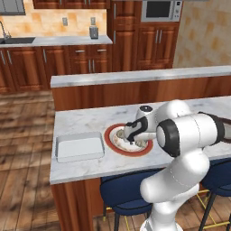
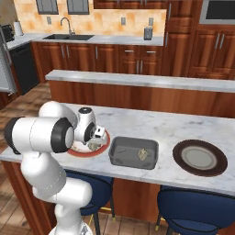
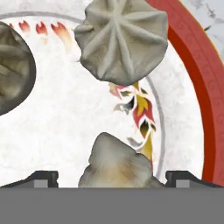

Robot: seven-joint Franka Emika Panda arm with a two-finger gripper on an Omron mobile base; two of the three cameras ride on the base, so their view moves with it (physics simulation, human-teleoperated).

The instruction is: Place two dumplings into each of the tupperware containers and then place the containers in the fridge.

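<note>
My gripper (image 3: 113, 178) is open and hangs low over the red-rimmed plate (image 3: 192, 87), its fingertips (image 3: 41, 178) standing wide on either side of a beige dumpling (image 3: 116, 162) without touching it. A second, pleated dumpling (image 3: 120, 39) lies further along the plate, and a third, darker one (image 3: 11, 68) sits at the left edge. In the right base view the dark grey container (image 2: 117, 158) holds one dumpling (image 2: 143, 153), just right of the plate (image 2: 87, 151) and gripper (image 2: 95, 139). The white container (image 1: 79, 146) lies left of the plate (image 1: 113, 143), with nothing showing in it.
A dark brown-rimmed plate (image 2: 220, 160) lies at the counter's right end. Blue stools (image 2: 193, 206) stand below the counter's near edge. A raised ledge (image 2: 137, 79) runs behind the counter. A grey appliance strip (image 2: 3, 69) shows far left; whether it is the fridge I cannot tell.
</note>
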